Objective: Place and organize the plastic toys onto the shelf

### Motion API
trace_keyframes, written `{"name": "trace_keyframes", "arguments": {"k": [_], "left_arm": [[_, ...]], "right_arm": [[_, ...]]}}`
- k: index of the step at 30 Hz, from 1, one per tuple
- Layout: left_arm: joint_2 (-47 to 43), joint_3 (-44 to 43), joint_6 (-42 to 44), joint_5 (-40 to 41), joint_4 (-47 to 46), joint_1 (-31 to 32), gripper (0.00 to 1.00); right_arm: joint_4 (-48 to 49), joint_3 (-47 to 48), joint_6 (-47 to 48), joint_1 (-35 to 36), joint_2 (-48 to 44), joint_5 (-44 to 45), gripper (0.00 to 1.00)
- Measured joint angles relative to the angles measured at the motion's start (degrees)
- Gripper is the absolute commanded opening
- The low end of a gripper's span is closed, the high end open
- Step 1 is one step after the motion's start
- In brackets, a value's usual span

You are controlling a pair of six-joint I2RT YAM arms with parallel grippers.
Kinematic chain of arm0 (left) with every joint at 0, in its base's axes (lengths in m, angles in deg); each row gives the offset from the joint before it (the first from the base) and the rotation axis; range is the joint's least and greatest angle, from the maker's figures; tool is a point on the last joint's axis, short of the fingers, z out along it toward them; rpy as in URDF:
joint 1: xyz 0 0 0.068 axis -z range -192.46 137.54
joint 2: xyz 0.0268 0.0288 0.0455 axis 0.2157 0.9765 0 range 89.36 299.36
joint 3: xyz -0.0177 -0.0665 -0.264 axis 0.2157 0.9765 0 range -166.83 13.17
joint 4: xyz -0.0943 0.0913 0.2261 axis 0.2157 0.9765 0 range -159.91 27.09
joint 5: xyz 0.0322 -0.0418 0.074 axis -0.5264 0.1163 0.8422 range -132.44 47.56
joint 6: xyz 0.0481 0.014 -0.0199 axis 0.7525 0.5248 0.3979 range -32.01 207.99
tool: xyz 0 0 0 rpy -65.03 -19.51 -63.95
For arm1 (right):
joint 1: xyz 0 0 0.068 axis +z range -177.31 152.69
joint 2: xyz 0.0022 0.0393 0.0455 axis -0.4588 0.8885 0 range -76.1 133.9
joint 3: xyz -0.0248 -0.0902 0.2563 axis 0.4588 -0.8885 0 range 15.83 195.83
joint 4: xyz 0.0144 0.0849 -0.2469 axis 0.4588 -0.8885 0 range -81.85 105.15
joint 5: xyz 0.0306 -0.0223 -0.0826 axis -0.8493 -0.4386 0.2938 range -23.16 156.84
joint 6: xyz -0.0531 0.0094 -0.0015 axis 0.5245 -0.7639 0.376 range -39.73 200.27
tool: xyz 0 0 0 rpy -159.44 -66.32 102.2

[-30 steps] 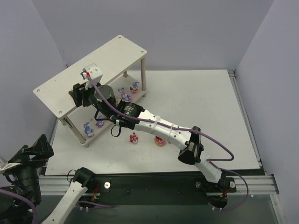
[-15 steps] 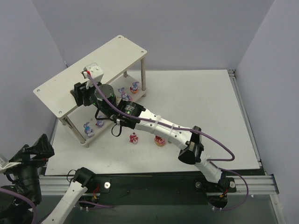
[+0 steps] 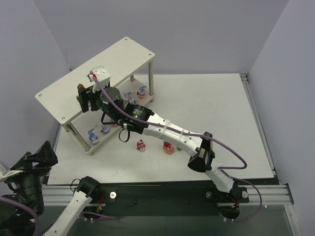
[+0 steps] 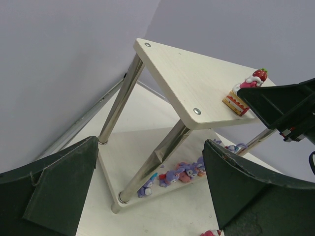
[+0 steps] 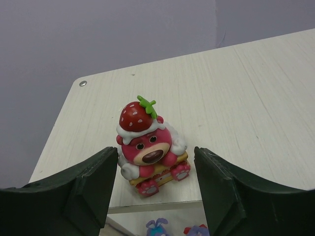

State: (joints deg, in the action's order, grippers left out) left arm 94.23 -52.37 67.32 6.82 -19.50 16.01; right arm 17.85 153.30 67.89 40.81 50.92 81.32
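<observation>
A red-pink strawberry-topped bear [image 5: 147, 147] stands upright near the edge of the shelf's top board [image 5: 246, 98]. My right gripper [image 5: 156, 164] is open, with one finger on each side of the bear and a gap to it on both sides. The same bear shows in the top view [image 3: 80, 87] just beyond the right gripper [image 3: 84, 97], and in the left wrist view [image 4: 246, 91]. Several purple bunnies [image 4: 187, 172] lie on the lower tier. Two more bears [image 3: 141, 145] [image 3: 169, 148] sit on the table. My left gripper [image 4: 150, 187] is open and empty.
The shelf [image 3: 113, 64] stands at the far left on thin metal legs [image 4: 118, 98]. The right arm [image 3: 167, 133] stretches across the table over the two loose bears. My left gripper [image 3: 42, 153] hovers off the table's near-left corner, next to the left wall.
The right gripper has drawn back slightly, and the bear now shows beyond its fingers. The left arm has barely moved.
</observation>
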Motion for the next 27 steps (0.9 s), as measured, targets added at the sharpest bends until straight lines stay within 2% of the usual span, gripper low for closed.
{"name": "trace_keyframes", "arguments": {"k": [8, 18, 27], "left_arm": [[0.00, 0.00, -0.09, 0.07, 0.02, 0.44, 0.97], [0.15, -0.07, -0.11, -0.98, 0.22, 1.22, 0.97], [4.33, -1.46, -1.66, -6.01, 1.31, 1.60, 0.97]], "right_arm": [[0.17, -0.09, 0.02, -0.15, 0.00, -0.44, 0.75], [3.10, -4.33, 3.54, 1.53, -1.09, -1.01, 0.75], [3.21, -15.13, 6.36, 4.02, -10.69, 0.63, 0.77]]}}
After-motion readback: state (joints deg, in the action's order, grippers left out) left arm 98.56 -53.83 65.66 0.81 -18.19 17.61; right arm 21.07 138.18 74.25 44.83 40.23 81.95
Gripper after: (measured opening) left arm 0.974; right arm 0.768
